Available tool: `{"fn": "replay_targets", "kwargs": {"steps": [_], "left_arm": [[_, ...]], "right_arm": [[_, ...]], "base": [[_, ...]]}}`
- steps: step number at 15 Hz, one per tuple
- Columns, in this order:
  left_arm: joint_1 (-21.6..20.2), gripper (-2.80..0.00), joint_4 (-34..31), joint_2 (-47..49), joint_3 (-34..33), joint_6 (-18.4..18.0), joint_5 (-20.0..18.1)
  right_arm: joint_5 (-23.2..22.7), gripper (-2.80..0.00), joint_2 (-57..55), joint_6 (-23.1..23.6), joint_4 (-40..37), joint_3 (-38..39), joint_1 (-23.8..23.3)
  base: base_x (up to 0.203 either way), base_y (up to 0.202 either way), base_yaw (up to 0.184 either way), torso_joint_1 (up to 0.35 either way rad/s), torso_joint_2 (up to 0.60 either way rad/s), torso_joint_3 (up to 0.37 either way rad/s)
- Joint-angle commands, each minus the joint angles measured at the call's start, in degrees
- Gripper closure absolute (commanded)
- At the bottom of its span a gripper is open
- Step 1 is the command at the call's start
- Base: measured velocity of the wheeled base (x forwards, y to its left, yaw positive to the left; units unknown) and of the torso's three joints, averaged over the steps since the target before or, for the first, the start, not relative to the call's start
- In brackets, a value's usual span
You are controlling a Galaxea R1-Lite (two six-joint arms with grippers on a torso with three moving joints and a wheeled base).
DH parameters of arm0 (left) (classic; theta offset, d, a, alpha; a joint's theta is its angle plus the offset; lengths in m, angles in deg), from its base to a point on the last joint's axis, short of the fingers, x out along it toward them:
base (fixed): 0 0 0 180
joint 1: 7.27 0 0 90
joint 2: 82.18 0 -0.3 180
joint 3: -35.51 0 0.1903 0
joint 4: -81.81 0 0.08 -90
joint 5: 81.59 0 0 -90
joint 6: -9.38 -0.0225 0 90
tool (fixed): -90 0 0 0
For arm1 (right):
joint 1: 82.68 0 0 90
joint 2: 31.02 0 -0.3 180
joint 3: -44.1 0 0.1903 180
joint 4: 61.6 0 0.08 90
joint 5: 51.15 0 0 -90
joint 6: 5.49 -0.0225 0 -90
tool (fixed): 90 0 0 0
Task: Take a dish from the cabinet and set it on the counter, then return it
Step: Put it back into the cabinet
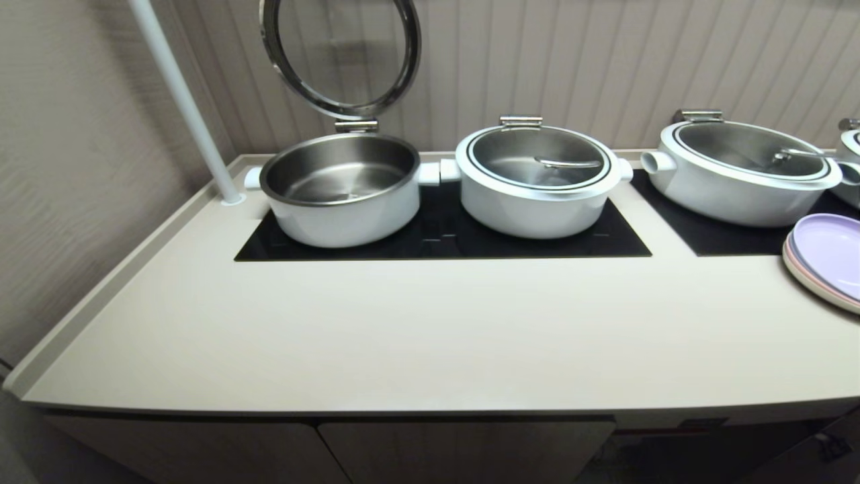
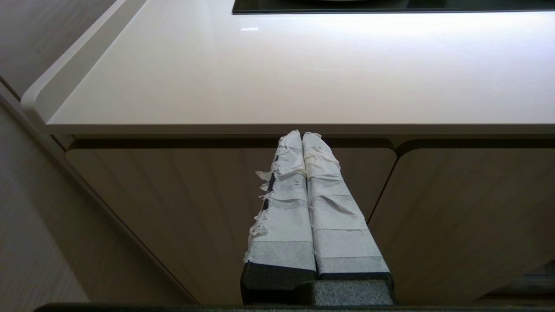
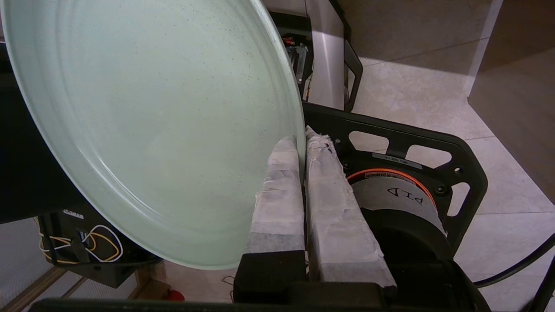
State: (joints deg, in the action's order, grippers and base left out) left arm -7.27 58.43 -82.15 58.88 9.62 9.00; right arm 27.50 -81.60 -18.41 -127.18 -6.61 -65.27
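Right tool point(image 3: 303, 143): pinching rim of mint-green dish point(image 3: 143, 121), held tilted above floor, clear of tabletop point(image 1: 403, 329). Left tool point(image 2: 302, 136): pressed together, empty, facing ribbed cabinet doors point(image 2: 195, 203) below tabletop edge.

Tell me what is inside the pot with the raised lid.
The open pot shows only a bare steel inner pan; nothing lies in it. Its near inner wall is hidden behind the front rim.

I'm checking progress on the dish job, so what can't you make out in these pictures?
- Head view: the cabinet interior, hidden under the counter edge.
- Head view: neither claw shows.
- Head view: the stacked plates, cut off by the picture's edge.
- Right wrist view: the dish in the right claw hides what lies behind.
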Motion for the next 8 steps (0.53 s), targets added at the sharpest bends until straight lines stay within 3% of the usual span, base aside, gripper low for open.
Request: {"fn": "replay_targets", "kwargs": {"steps": [1,8], "left_arm": [[0.0,0.0,0.01,-0.02,0.0,0.02,0.03],[0.0,0.0,0.01,-0.02,0.0,0.02,0.03]], "right_arm": [[-0.08,0.0,-0.13,-0.26,-0.24,-0.08,0.35],[-0.08,0.0,-0.13,-0.53,-0.24,-0.17,1.05]], "base": [[0.0,0.0,0.0,0.0,0.0,0.0],[0.0,0.0,0.0,0.0,0.0,0.0]]}}
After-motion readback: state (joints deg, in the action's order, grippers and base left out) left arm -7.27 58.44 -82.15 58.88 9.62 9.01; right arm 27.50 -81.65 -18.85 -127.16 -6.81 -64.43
